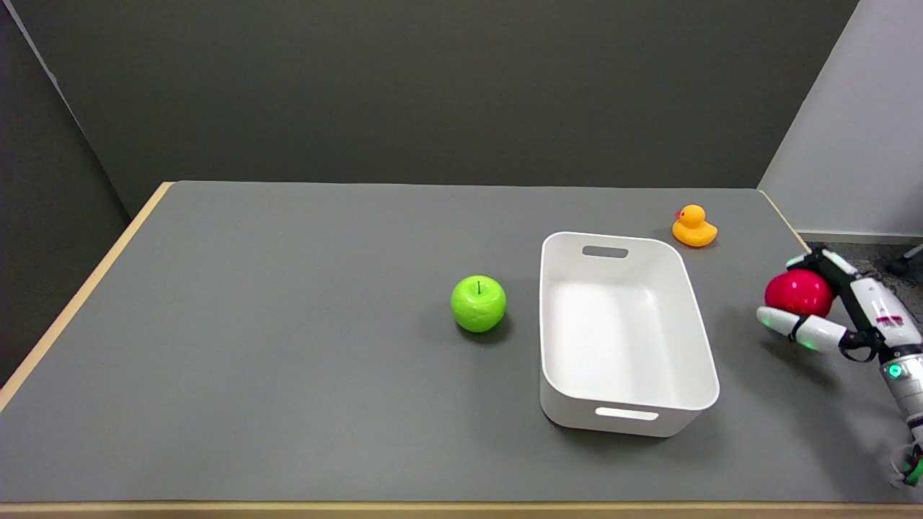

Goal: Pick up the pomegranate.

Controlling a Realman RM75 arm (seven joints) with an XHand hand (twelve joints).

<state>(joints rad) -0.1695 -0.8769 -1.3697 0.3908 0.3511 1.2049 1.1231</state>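
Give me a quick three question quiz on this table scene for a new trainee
1. True or false: the right hand has its fingers around the pomegranate.
2. Which thing lies nearest the bin's left wall? A) duck B) apple C) pomegranate
3. Fill in: the bin holds ____.

Key: 1. True. 2. B. 3. Nothing.
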